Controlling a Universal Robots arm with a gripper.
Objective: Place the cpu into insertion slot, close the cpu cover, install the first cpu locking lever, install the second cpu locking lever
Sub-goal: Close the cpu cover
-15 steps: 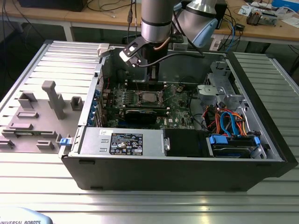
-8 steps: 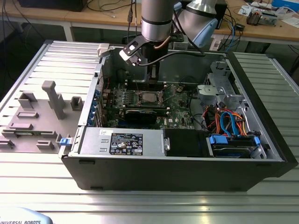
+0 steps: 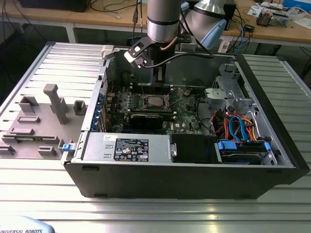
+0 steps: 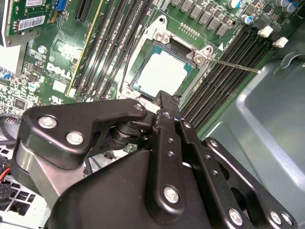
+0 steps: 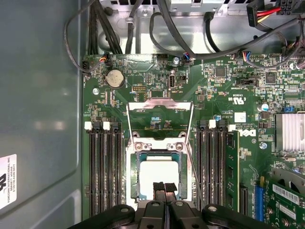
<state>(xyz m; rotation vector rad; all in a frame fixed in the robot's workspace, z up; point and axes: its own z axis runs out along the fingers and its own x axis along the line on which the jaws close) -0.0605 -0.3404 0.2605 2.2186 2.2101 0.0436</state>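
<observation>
1. The open computer case (image 3: 184, 174) lies on a ribbed metal table (image 3: 146, 213). It holds the green motherboard (image 3: 187, 109), a boxed power supply (image 3: 126, 147) and a bundle of blue and orange cables (image 3: 235, 125).
2. On the motherboard, the insertion slot (image 5: 134, 157) already holds the cpu (image 5: 159, 174), which sits flat inside the slot's bright metal frame with its silver top facing up.
3. The cpu cover (image 5: 159, 101) is swung open. It stands up from the slot's edge on the side away from the gripper (image 5: 164, 187), and the board shows through its square window.
4. The gripper hangs just above the slot, over the cpu's near edge. Its two fingertips (image 5: 158, 187) are pressed together with nothing between them.
5. Black memory slots (image 5: 102, 167) run along both sides of the insertion slot.
6. The first wrist view also shows a coin battery (image 5: 115, 78) beyond the open cover.
7. The second wrist view shows the cpu (image 4: 162, 71) past the gripper (image 4: 167, 100). It also shows a thin locking lever (image 4: 236, 65) sticking out from the slot's corner.
8. The exterior view shows the arm reaching down into the case, the gripper (image 3: 159, 82) above the cpu (image 3: 155, 101), and grey fixtures (image 3: 53, 102) on the table outside the case.
</observation>
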